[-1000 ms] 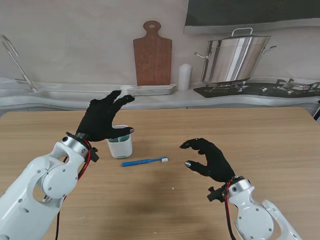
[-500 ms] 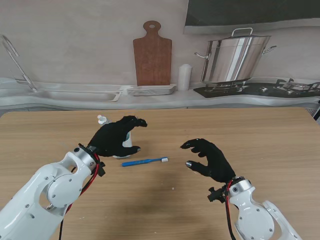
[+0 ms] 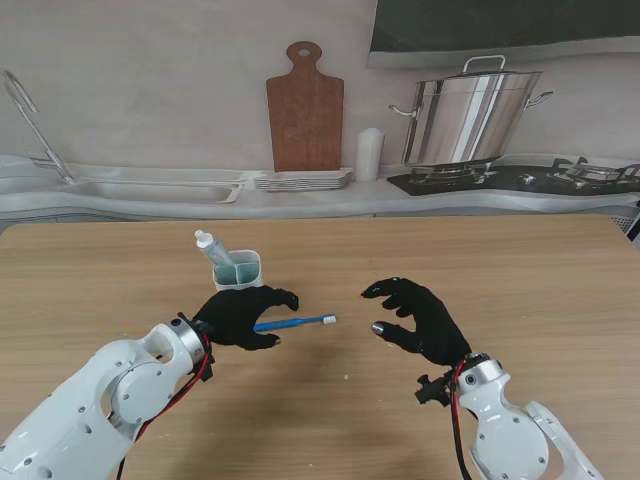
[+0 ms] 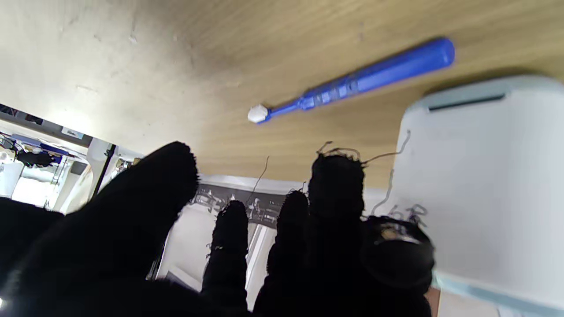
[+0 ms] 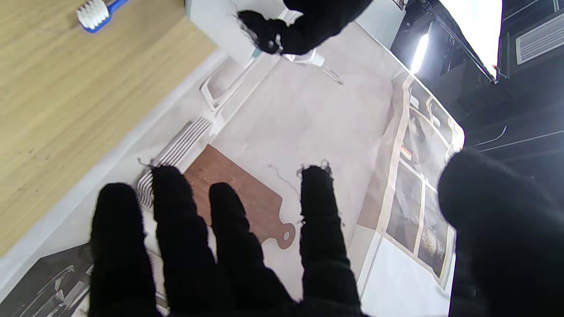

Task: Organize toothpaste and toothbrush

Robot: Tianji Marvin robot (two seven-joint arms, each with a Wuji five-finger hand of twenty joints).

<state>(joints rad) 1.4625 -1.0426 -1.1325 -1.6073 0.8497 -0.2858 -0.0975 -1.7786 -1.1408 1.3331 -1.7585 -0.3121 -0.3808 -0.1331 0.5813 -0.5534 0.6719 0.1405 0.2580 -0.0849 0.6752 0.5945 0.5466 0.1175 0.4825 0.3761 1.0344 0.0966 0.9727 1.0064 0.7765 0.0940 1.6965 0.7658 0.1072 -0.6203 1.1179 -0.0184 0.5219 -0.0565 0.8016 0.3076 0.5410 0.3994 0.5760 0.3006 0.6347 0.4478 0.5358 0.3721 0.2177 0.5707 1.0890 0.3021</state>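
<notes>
A white cup (image 3: 240,273) stands left of the table's middle, and a white toothpaste tube (image 3: 213,247) leans out of it, cap up. Just nearer to me lies a blue toothbrush (image 3: 298,322), bristles pointing right. My left hand (image 3: 243,315) hovers at the handle end of the brush, fingers loosely curled and apart, holding nothing. The left wrist view shows the toothbrush (image 4: 352,81) flat on the wood beyond the left hand (image 4: 264,246), with the cup (image 4: 480,185) close beside it. My right hand (image 3: 415,318) hangs open to the right of the brush head (image 5: 94,12).
Beyond the table's far edge runs a counter with a wooden cutting board (image 3: 304,108), a stack of plates (image 3: 303,180), a white canister (image 3: 370,153), a steel pot (image 3: 470,115) on a stove and a sink (image 3: 150,190).
My left hand has drawn back from the cup toward me and lowered to the toothbrush handle, uncovering the toothpaste tube standing in the cup. The right hand has stayed put.
</notes>
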